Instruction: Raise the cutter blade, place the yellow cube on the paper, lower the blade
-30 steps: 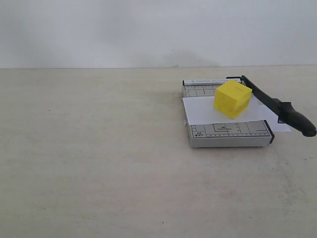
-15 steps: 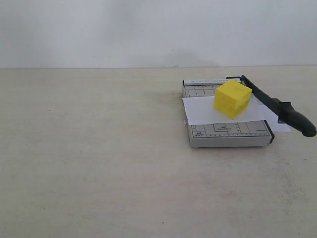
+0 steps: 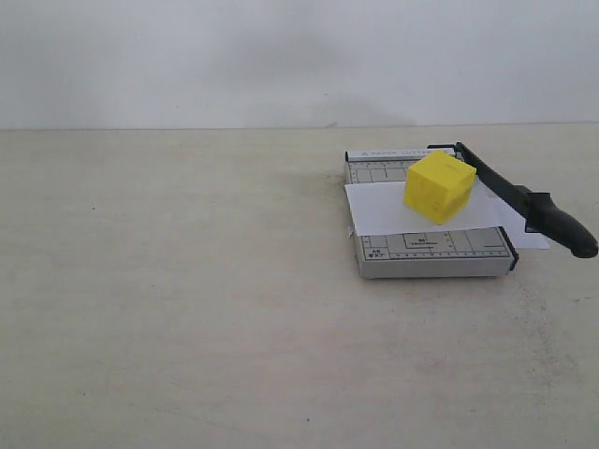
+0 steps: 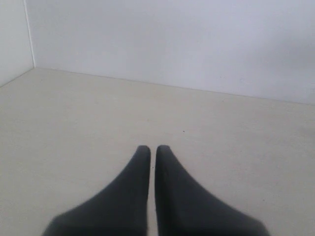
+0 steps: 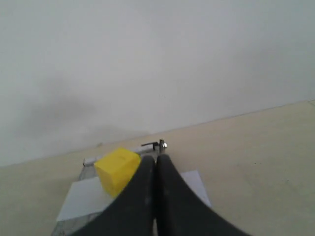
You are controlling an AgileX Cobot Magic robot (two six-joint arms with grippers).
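Observation:
The yellow cube (image 3: 439,187) sits on the paper (image 3: 384,210), which lies across the grey cutter board (image 3: 430,254). The cutter blade (image 3: 505,192) is partly raised, slanting up and away from the board's right edge, crossing the paper's right end, its thick handle (image 3: 562,229) sticking out past the front corner. Neither gripper shows in the exterior view. My left gripper (image 4: 153,147) is shut and holds nothing, with only bare table beyond it. My right gripper (image 5: 156,158) is shut and holds nothing; it hangs back from the cutter, with the cube (image 5: 115,169), paper (image 5: 81,201) and hinge bolt (image 5: 161,144) beyond its tips.
The cutter stands right of centre on a beige table (image 3: 187,309), near a white back wall (image 3: 281,56). A side wall corner (image 4: 29,34) appears in the left wrist view.

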